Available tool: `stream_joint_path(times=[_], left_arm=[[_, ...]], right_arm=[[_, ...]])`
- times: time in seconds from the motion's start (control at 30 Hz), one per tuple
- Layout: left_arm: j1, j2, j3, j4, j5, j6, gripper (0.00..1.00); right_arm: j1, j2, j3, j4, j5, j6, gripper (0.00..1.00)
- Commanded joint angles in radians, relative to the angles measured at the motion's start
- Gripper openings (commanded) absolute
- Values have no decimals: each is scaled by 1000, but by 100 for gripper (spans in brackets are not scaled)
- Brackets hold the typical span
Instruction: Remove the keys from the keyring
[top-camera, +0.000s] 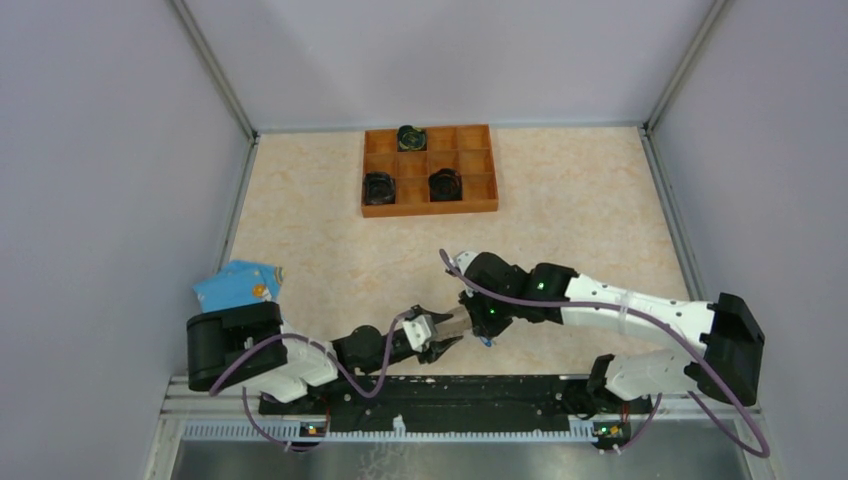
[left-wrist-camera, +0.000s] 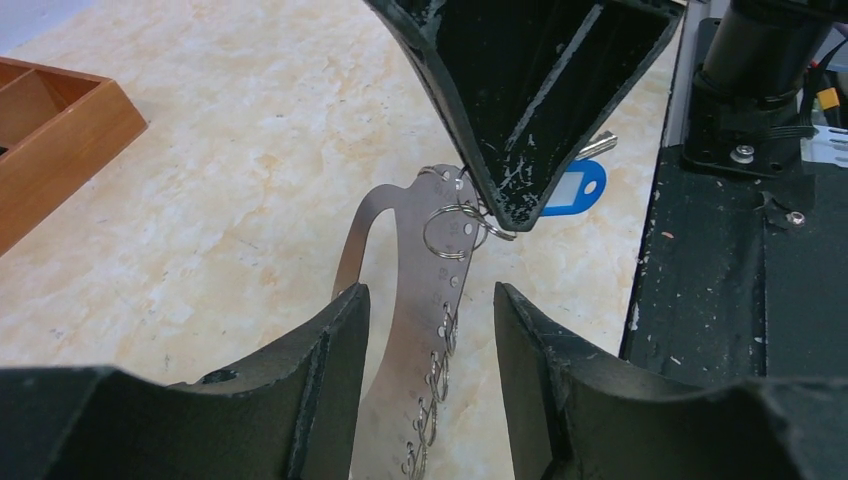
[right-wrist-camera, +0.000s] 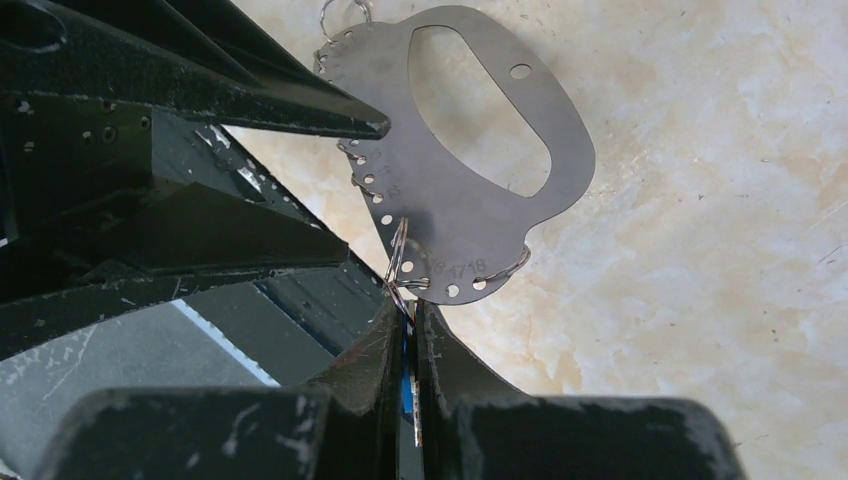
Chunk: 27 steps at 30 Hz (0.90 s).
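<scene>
Marbled tabletop (top-camera: 560, 220) under keyring (right-wrist-camera: 470, 235), lilac-ish walls (top-camera: 100, 150)

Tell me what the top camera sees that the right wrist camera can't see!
Only the top camera shows the wooden tray with three round black things in it, and the blue packet. Only the right wrist camera shows the keyring up close: little holes along its rim and thin wire rings hooked through them. Both show the table, the keyring, a bit of the blue key in the shut right tool, and the left tool beside it.
</scene>
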Motion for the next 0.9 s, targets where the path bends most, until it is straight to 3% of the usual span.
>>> stream_joint_path(times=[0.0, 0.2, 0.47, 0.87], left_arm=[[5, 50, 8, 142, 78, 2, 55], [2, 102, 37, 164, 102, 75, 54], [-24, 138, 68, 186, 9, 195, 53], [-66, 177, 89, 196, -43, 263, 49]], right_arm=[[17, 17, 58, 6, 18, -15, 0], [19, 24, 72, 3, 18, -14, 0], [22, 31, 76, 5, -1, -6, 0], [22, 25, 78, 20, -17, 26, 0]])
